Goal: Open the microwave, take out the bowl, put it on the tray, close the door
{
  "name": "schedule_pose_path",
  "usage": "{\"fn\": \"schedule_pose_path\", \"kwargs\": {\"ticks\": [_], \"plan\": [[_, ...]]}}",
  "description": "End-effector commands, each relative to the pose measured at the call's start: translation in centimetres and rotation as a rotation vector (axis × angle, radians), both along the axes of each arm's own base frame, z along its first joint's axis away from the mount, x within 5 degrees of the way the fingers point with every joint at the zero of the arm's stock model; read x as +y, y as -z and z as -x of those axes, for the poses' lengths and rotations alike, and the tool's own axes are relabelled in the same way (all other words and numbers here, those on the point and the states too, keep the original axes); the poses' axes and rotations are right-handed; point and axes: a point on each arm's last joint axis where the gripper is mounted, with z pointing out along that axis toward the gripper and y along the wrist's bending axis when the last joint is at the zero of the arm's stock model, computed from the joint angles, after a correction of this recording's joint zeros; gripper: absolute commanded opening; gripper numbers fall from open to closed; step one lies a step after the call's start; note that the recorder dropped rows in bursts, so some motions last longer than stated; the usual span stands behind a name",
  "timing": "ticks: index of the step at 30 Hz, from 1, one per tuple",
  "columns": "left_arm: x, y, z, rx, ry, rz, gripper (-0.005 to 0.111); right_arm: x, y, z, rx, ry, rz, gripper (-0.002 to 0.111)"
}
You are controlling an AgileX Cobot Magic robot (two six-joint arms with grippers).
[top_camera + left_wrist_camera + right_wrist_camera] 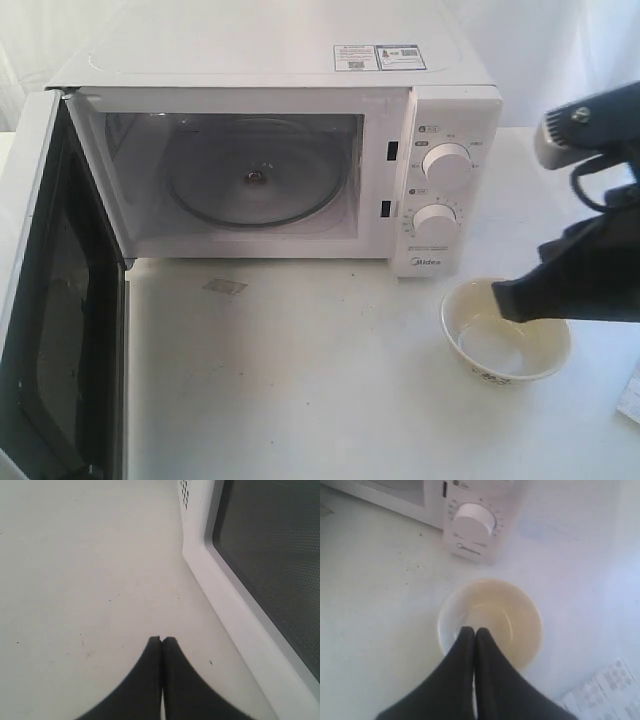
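Note:
The white microwave (300,60) stands at the back with its door (60,330) swung wide open to the left. Its cavity holds only the glass turntable (255,180). The cream bowl (520,350) sits on the table in front of the dial panel (448,200), apart from the microwave. My right gripper (497,298) hovers over the bowl (510,615). In the right wrist view that gripper (473,630) is shut, with its fingers pressed together and nothing between them. My left gripper (161,639) is shut over bare table, beside the door (235,610). No tray is in view.
A printed sheet (630,395) lies at the table's right edge, also seen in the right wrist view (605,695). A small grey patch (225,287) marks the table (300,380) in front of the microwave. The open door juts toward the front left.

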Motion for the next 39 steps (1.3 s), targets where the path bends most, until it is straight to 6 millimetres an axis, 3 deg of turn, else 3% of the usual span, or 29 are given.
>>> {"fn": "schedule_pose_path", "kwargs": {"ticks": [1,6,11,17,21,25,29,32,35,37,39], "plan": [[0.0,0.1,0.0,0.000,-0.003,0.007,0.000,-1.6,-0.9,1.7,0.004,0.045,0.019,0.000],[0.0,0.1,0.0,-0.005,-0.004,0.008,0.000,-1.7,-0.6,2.2,0.020,0.049,0.005,0.000],[0.4,-1.7,-0.5,-0.210,-0.055,0.020,0.000,-1.2,2.6,2.1,0.064,0.003,0.012,0.000],[1.4,-5.5,-0.2,-0.625,-0.154,0.038,0.000,-1.0,4.3,2.3,0.070,-0.019,-0.008,0.000],[1.3,-8.8,0.6,-0.701,-0.146,0.052,0.000,-1.0,4.3,2.3,0.069,-0.020,-0.008,0.000],[1.0,-12.4,1.8,-0.707,-0.108,-0.096,0.000,-1.3,4.5,2.4,0.091,-0.001,0.018,0.000],[0.4,-15.0,3.0,-0.580,-0.029,-0.156,0.000,-1.5,4.6,2.5,0.100,0.007,0.033,0.000],[-0.2,-15.4,3.0,-0.338,0.056,-0.157,0.000,-1.5,4.6,2.5,0.100,0.007,0.033,0.000],[-0.1,-14.4,2.6,0.106,0.038,-0.045,0.000,-1.5,4.6,2.5,0.100,0.007,0.033,0.000],[0.7,-13.5,2.7,0.410,-0.058,-0.058,0.000,-1.5,4.6,2.5,0.100,0.007,0.033,0.000],[1.8,-13.6,2.6,0.610,-0.171,-0.114,0.000,-1.5,4.6,2.5,0.099,0.007,0.032,0.000]]}}
